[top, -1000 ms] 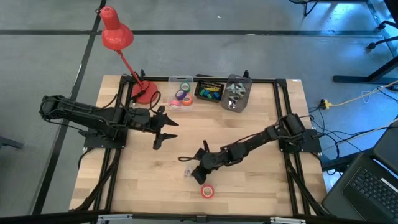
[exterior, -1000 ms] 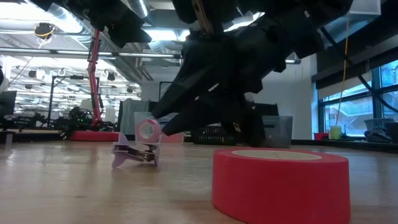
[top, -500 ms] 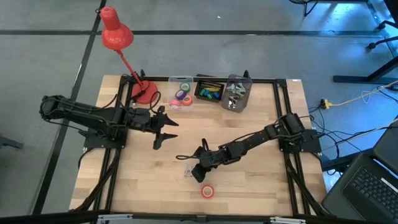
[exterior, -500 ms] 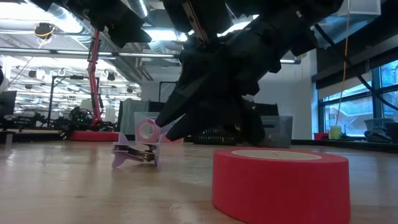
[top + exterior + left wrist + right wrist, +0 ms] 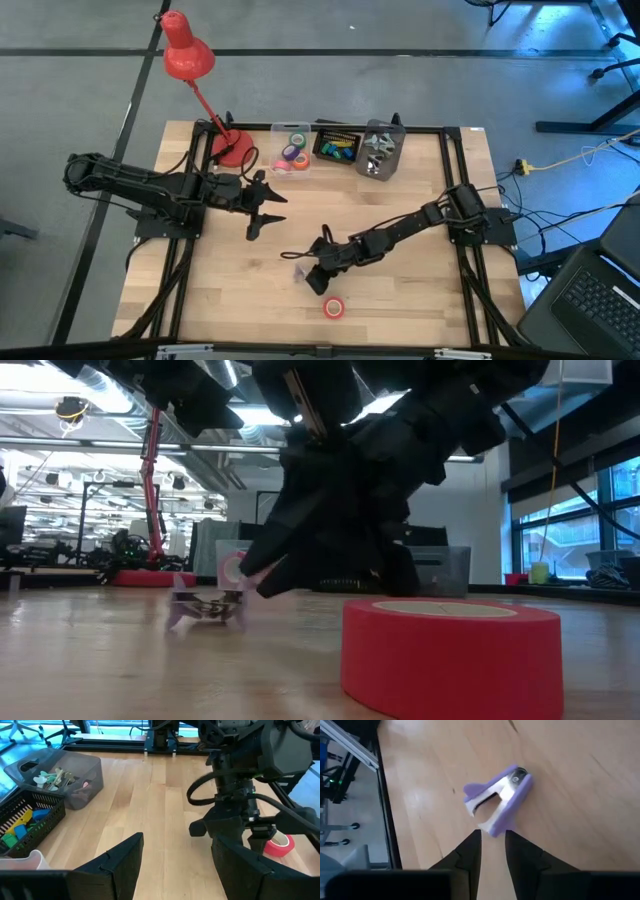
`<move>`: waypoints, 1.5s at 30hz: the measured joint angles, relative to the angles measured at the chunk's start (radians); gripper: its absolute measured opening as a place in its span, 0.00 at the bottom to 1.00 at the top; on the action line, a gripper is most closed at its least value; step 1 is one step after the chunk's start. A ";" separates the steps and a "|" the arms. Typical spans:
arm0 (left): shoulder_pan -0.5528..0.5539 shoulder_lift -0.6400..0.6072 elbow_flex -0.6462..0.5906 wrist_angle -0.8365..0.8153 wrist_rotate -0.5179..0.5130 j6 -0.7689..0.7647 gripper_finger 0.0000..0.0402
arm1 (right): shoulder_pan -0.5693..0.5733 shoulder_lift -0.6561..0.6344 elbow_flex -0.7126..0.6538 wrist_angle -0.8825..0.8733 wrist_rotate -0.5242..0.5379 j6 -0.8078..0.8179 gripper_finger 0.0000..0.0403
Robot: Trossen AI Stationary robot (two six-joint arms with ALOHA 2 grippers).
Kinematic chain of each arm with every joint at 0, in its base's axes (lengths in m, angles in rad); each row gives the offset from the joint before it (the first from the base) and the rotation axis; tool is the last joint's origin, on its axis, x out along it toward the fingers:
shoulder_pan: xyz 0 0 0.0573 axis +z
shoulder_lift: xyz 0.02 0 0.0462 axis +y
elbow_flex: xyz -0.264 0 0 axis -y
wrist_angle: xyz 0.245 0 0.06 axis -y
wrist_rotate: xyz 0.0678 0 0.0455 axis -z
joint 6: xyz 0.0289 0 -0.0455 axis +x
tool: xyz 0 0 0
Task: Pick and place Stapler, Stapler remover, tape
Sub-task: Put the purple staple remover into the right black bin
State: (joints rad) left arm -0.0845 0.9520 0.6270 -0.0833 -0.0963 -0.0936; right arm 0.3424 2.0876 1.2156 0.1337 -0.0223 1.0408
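Your left gripper (image 5: 262,212) hovers over the left half of the tabletop (image 5: 400,290), its fingers (image 5: 115,865) spread wide and empty. At the back edge sit the bins, one holding tape rolls (image 5: 296,152). Toward the middle, your right gripper (image 5: 308,277) is low, its fingers (image 5: 470,851) narrowed, their tips just beside the purple stapler remover (image 5: 499,800), not clamping it. In front of them a red tape roll (image 5: 333,307) lies flat.
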 joint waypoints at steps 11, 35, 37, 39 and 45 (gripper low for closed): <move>0.000 0.000 0.000 -0.005 0.000 0.001 0.56 | 0.000 0.000 0.010 -0.036 0.004 -0.057 0.01; 0.000 0.000 0.000 -0.004 0.000 0.001 0.56 | -0.033 -0.001 0.010 -0.026 -0.069 -0.035 0.39; 0.000 0.000 0.000 -0.004 0.000 0.002 0.56 | -0.033 -0.001 0.010 -0.025 -0.069 -0.031 0.38; 0.000 0.000 0.000 -0.004 0.000 0.002 0.56 | -0.033 -0.001 0.010 -0.017 -0.068 -0.031 0.38; 0.000 0.000 0.000 -0.004 0.000 0.002 0.56 | -0.036 -0.001 0.010 0.008 -0.058 -0.035 0.36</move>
State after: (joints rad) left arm -0.0841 0.9520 0.6270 -0.0875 -0.0963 -0.0921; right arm 0.3067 2.0869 1.2251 0.1419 -0.0798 1.0061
